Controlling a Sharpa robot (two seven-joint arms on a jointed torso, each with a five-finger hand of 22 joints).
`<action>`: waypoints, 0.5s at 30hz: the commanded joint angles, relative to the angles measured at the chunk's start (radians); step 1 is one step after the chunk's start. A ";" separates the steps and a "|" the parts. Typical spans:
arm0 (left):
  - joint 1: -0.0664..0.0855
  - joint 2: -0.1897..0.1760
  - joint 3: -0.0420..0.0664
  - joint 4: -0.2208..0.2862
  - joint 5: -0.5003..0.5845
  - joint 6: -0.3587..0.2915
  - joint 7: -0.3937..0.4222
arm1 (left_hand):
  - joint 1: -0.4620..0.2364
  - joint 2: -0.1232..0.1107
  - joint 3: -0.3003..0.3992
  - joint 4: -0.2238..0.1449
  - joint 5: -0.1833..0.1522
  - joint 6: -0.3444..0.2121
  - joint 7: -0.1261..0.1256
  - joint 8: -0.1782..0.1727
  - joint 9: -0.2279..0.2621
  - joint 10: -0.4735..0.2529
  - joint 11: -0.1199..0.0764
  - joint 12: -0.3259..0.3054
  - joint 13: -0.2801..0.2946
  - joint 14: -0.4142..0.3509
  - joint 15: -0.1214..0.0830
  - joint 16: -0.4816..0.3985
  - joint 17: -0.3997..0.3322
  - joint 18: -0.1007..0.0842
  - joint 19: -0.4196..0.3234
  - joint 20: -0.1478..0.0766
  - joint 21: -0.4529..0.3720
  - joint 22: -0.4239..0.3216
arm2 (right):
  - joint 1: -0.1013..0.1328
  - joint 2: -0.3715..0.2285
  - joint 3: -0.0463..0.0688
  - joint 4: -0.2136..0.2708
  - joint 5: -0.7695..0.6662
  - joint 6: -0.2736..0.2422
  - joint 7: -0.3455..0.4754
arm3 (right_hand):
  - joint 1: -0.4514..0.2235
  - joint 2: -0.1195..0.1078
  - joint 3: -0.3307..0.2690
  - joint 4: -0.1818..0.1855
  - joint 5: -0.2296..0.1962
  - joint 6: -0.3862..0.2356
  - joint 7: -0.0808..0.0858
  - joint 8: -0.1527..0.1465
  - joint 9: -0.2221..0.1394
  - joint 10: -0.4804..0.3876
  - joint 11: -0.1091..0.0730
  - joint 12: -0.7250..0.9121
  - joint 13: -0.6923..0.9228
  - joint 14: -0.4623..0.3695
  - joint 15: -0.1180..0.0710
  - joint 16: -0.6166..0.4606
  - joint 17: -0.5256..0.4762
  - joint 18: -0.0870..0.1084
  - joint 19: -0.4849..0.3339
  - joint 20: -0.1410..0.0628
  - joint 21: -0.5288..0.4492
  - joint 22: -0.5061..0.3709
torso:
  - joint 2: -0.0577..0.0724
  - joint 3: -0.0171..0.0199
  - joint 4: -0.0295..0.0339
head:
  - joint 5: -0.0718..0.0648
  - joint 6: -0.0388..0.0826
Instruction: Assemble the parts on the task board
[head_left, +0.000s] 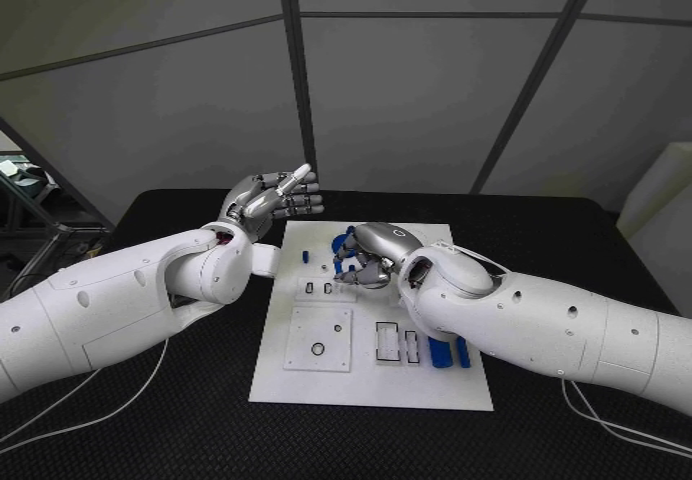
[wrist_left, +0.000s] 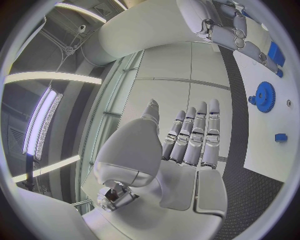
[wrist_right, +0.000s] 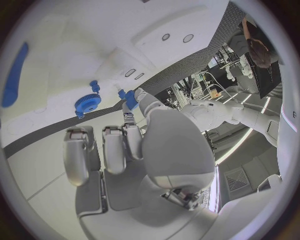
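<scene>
Black mesh-textured table (head_left: 173, 420) is carrying the white task board (head_left: 368, 385) at its centre, under grey wall panels.

At about ten o'clock from the board's middle, the left hand (head_left: 271, 199) is hovering off the board's far left corner, above the black table, palm turned sideways. In the left wrist view its fingers (wrist_left: 195, 132) are lying straight and side by side with the thumb apart, and nothing is sitting in the palm.

On the board, a square white plate (head_left: 320, 338) with a small black ring on it is lying at seven o'clock, and two slotted holders (head_left: 392, 342) are sitting just right of it. Blue bar-shaped parts (head_left: 450, 353) are lying at four o'clock, beside the right forearm.

At twelve o'clock, the right hand (head_left: 372, 252) is hanging over the board's far half. In the right wrist view its thumb and a finger are pinching a small blue part (wrist_right: 129, 97), with the other fingers curled in toward the palm. A blue gear (wrist_right: 87, 104) is sitting on the board just beside that pinch.
</scene>
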 joint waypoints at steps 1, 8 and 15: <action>0.001 0.002 0.001 0.001 -0.005 0.014 0.005 | 0.007 0.005 0.001 -0.006 0.002 0.006 0.030 -0.007 -0.002 0.007 0.001 -0.005 0.000 0.000 0.002 -0.005 -0.002 -0.006 0.006 0.000 -0.001 -0.001 | -0.003 0.009 -0.001 -0.004 -0.041 0.019 -0.024 | -0.008 0.000 0.000 -0.008 0.006 0.023 -0.016 0.005 -0.001 0.002 -0.007 0.003 0.043 0.059 -0.007 0.002 0.060 -0.007 0.105 -0.010 0.003 0.263 | 0.001 0.0011 -0.0005 | 0.008 -0.005; 0.001 0.002 0.001 0.001 -0.005 0.014 0.004 | 0.007 0.005 0.001 -0.006 0.002 0.006 0.030 -0.007 -0.002 0.007 0.001 -0.005 0.000 0.000 0.002 -0.005 -0.002 -0.006 0.006 0.000 -0.001 -0.001 | -0.014 0.022 -0.005 -0.014 -0.049 0.033 -0.031 | -0.012 -0.002 -0.001 -0.009 0.009 0.023 -0.016 0.004 -0.001 0.001 -0.007 0.002 0.042 0.059 -0.007 0.002 0.059 -0.007 0.105 -0.010 0.003 0.263 | -0.001 0.0011 -0.0006 | 0.012 -0.009; 0.001 0.002 0.001 0.000 -0.005 0.015 0.004 | 0.007 0.005 0.001 -0.006 0.002 0.006 0.030 -0.007 -0.002 0.007 0.001 -0.005 0.000 0.000 0.002 -0.005 -0.002 -0.006 0.006 0.000 -0.001 -0.001 | -0.019 0.029 -0.007 -0.025 -0.052 0.046 -0.035 | -0.015 -0.004 -0.001 -0.009 0.010 0.023 -0.016 0.003 -0.001 0.001 -0.007 0.001 0.041 0.059 -0.007 0.001 0.057 -0.007 0.105 -0.010 0.003 0.263 | 0.000 0.0006 -0.0013 | 0.016 -0.012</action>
